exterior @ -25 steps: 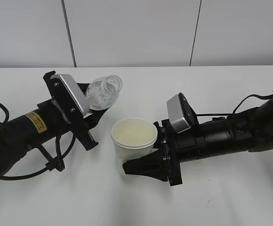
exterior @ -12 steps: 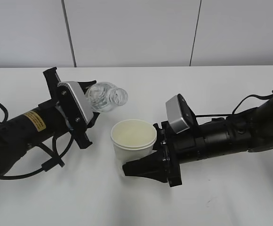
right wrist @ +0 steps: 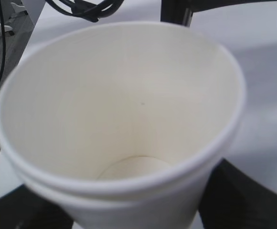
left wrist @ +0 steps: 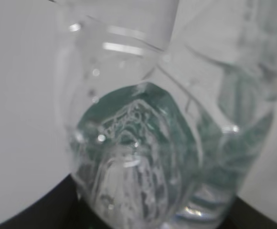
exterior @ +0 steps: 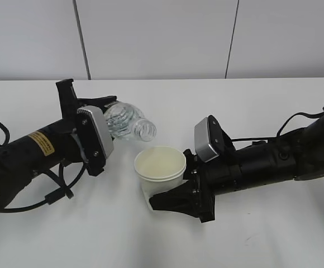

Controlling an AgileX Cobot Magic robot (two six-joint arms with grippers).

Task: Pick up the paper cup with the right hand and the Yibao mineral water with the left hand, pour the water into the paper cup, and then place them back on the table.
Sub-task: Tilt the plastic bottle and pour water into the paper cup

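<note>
My left gripper (exterior: 107,118) is shut on the Yibao mineral water (exterior: 129,124), a clear ribbed bottle tipped on its side above the white table (exterior: 95,234). Its open mouth points right and down, just up-left of the cup's rim. In the left wrist view the bottle (left wrist: 143,157) fills the frame, its green label showing through the plastic. My right gripper (exterior: 170,192) is shut on the paper cup (exterior: 160,170) and holds it upright. In the right wrist view the cup (right wrist: 124,119) is cream inside and looks dry. No stream of water shows.
A grey panelled wall (exterior: 162,39) runs along the table's far edge. Loose black cables (exterior: 56,195) hang under the left arm. The right arm's cable (exterior: 296,118) loops at the right.
The left arm has rolled its wrist, tipping the bottle from a slant to nearly horizontal, mouth swinging right and down toward the cup. The cup has shifted slightly right.
</note>
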